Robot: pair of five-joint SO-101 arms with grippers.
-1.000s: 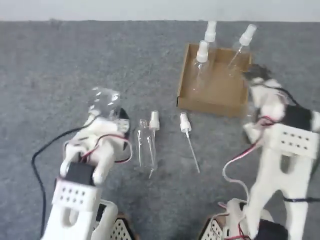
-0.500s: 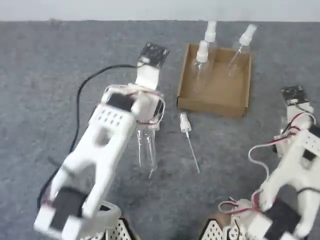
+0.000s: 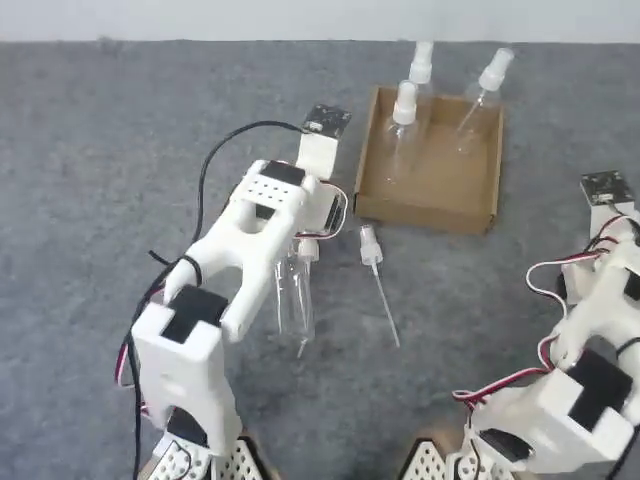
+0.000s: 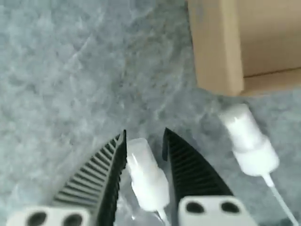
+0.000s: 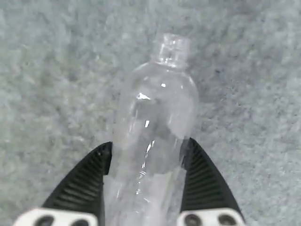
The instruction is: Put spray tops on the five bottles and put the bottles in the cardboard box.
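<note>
Bottles are at three stages. Three capped bottles (image 3: 404,125) stand in the box (image 3: 425,212) at the far side of the table. A fourth bottle (image 3: 296,295) lies on the grey mat near the box, its neck open, with a loose top (image 4: 146,176) and its tube beside it. A bare bottle (image 5: 155,117), its neck open, sits in the right gripper (image 5: 149,143), whose fingers press against both its sides and grip it low over the mat. Another loose top (image 3: 371,246) with its long tube lies between the fourth bottle and the box, touching neither.

The left gripper (image 4: 144,133) hangs over the top beside the fourth bottle. Its fingers are parted and straddle the top, with a narrow gap on each side and no pinch yet.

The step in hand looks like picking up this top to put on the bare bottle. The next move probably calls for the left fingers to close squarely on the top. The top may roll or slip if caught off centre. The lift then has to bring the top and its tube to the bare bottle's open neck. After that, that top has to go on the bare bottle, tube first.

No brand, label or writing is readable. The bottles look clear and unlabelled, and the box walls look plain.
</note>
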